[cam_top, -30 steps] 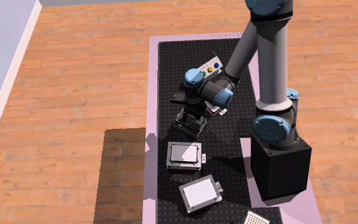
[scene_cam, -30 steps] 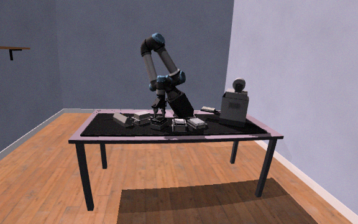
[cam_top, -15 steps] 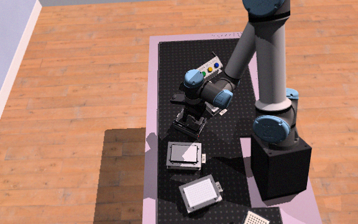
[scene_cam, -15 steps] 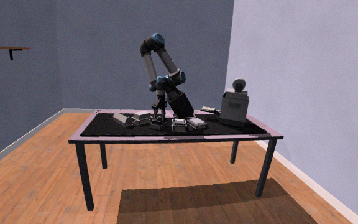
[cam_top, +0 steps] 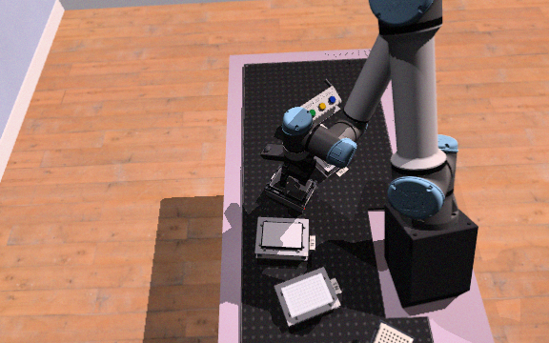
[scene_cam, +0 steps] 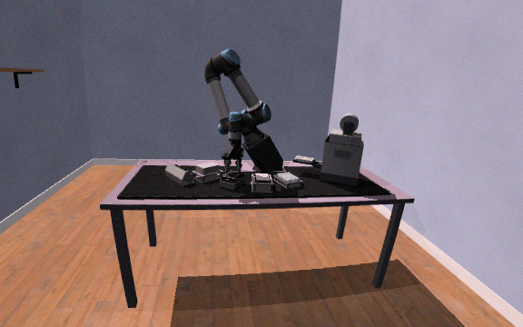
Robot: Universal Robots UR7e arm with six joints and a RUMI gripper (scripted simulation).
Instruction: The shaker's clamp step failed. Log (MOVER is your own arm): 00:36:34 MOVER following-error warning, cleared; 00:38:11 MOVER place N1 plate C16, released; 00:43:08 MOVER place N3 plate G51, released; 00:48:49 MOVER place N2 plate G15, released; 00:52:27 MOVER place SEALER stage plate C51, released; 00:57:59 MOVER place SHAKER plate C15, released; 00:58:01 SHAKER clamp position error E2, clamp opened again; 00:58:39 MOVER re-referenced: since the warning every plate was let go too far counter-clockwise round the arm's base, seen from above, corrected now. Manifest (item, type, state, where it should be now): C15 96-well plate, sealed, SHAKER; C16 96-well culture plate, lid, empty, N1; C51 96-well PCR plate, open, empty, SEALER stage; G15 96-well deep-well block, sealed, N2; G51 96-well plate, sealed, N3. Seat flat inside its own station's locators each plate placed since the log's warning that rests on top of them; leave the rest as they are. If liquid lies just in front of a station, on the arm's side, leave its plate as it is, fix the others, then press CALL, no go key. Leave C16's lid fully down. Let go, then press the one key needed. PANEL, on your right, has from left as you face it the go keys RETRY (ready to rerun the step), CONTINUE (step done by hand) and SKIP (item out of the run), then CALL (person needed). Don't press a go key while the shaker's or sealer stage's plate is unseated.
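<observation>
Clamping a dark plate (cam_top: 288, 191) near the centre of the top view, the gripper (cam_top: 294, 183) points straight down with its jaws closed on the plate's sides. The plate looks black and rectangular, turned askew over its dark station on the perforated mat (cam_top: 351, 200), with a grey-framed, glossy-topped plate (cam_top: 282, 236) just below it in frame.

arm folded low, hand (cam_top: 291, 183) pointing down, clamped on something
</observation>
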